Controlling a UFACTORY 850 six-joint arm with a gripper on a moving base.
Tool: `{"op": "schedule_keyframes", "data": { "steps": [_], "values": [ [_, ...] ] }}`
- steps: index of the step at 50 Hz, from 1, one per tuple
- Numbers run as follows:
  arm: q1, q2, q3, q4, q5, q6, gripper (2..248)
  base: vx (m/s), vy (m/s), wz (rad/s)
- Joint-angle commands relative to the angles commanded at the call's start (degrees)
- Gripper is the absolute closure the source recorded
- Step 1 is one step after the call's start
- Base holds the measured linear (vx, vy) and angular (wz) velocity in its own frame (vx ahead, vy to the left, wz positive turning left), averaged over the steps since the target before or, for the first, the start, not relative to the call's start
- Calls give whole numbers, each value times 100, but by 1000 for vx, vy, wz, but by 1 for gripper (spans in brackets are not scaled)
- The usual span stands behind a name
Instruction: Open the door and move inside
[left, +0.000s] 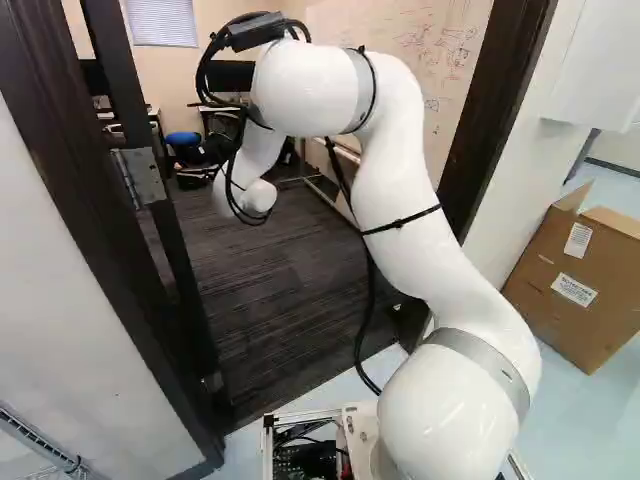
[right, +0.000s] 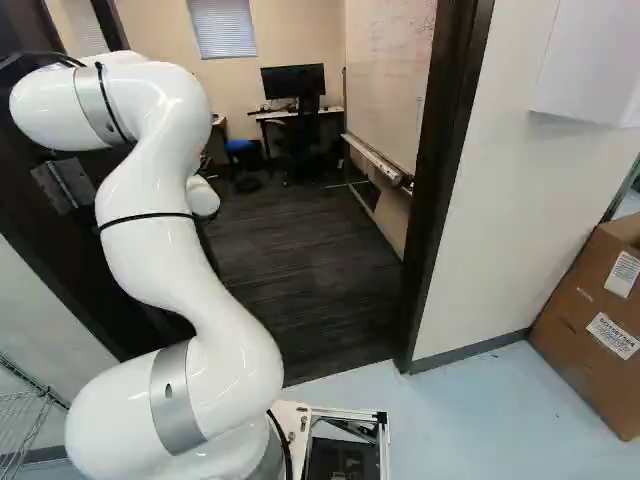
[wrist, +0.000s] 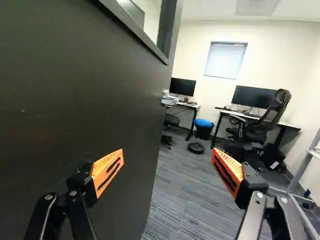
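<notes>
The dark door (wrist: 80, 95) stands open into the room, its face filling the wrist view behind 1 finger, its free edge ahead between the 2 fingers. The gripper (wrist: 167, 162) has its fingers spread wide, holding nothing. Past the door's edge, carpet (wrist: 187, 200) runs open to the blue stool (wrist: 203, 123) and the chair (wrist: 255, 131). Across the opening from the door rises the door frame's post (right: 440, 190). The arm (left: 400, 190) covers part of the door in the right base view; the gripper is hidden in that view.
</notes>
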Motion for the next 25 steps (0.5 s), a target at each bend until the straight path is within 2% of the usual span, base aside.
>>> {"op": "schedule_keyframes", "data": {
  "steps": [25],
  "values": [
    [-345, 232, 319, 49, -98, 0, 3, 0, 0, 0]
  ]
}}
